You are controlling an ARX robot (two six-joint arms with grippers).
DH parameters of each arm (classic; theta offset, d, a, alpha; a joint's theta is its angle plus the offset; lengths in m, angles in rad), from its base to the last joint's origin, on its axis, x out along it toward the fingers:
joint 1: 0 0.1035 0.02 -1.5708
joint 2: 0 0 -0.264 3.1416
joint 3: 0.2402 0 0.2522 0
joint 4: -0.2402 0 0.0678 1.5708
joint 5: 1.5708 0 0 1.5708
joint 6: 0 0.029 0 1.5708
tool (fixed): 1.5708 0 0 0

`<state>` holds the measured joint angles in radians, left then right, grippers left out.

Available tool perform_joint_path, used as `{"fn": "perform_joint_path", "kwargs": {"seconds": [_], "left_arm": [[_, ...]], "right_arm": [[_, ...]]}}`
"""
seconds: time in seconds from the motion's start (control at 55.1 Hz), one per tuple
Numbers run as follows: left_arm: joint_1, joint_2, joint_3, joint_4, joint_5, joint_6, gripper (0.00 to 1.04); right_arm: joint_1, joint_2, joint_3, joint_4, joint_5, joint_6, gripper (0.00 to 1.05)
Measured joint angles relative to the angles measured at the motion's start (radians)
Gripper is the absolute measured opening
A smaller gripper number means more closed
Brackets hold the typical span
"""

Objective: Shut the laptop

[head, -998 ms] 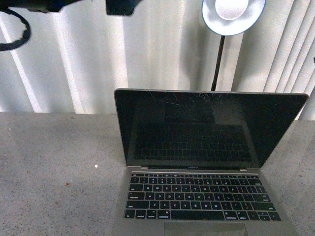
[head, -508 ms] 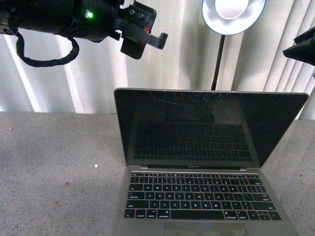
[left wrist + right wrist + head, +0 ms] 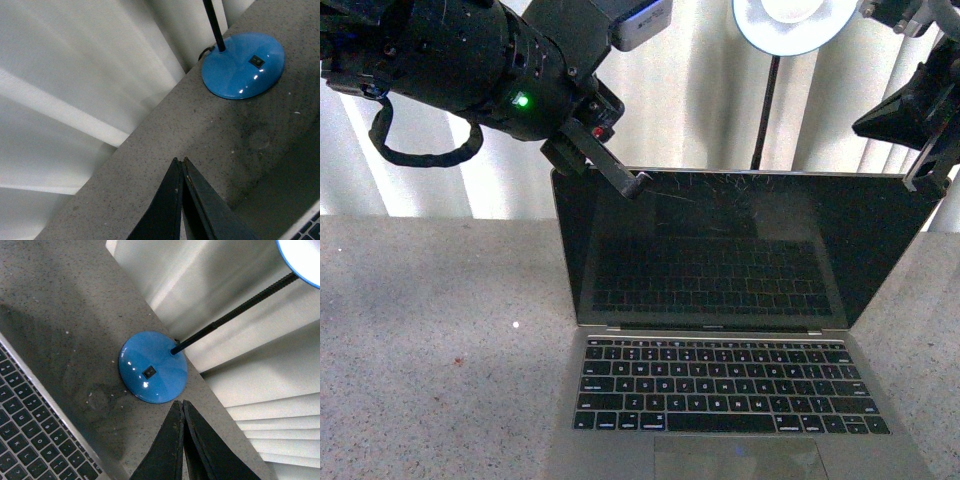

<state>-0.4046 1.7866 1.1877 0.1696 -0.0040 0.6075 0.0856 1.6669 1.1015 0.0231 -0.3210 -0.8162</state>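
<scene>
While the slim grey-silver metal laptop (image 3: 720, 400) stands open on the speckled grey stone table (image 3: 420, 350), its scratched black glossy screen upright and facing the front camera, both arms hang at the lid's top edge. The black left end effector (image 3: 636, 183) sits at the upper left corner of the lid, its tip right at the rim. Whether it touches cannot be told. The black right end effector (image 3: 917, 178) is at the upper right corner, just beside the rim.

Each wrist view shows its two fingers pressed flat together with nothing between them, so both are clenched and empty. Below the left fingers (image 3: 172, 200) lies bare table behind the screen, and a sliver of keyboard shows at the picture's edge. Near the right fingers (image 3: 170, 440) the black keys run along the silver deck. Behind the laptop stands a blue desk lamp (image 3: 152, 367) – round glossy base, black gooseneck – against a white pleated curtain (image 3: 700, 110).
</scene>
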Motion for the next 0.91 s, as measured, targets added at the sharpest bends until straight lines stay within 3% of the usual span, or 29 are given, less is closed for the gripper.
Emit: {"fn": "perform_joint_path", "kwargs": {"seconds": [0.363, 0.526, 0.907], "left_arm": [[-0.026, 0.002, 0.005, -0.05, 0.019, 0.024, 0.04], [-0.023, -0.014, -0.001, -0.137, 0.092, 0.033, 0.04], [-0.015, -0.023, -0.032, -0.17, 0.101, 0.052, 0.04]], "right_arm": [[0.015, 0.011, 0.002, -0.064, -0.023, -0.031, 0.03], [0.022, 0.01, -0.012, -0.089, -0.031, -0.042, 0.03], [0.042, -0.018, -0.076, -0.166, -0.05, -0.069, 0.03]]}}
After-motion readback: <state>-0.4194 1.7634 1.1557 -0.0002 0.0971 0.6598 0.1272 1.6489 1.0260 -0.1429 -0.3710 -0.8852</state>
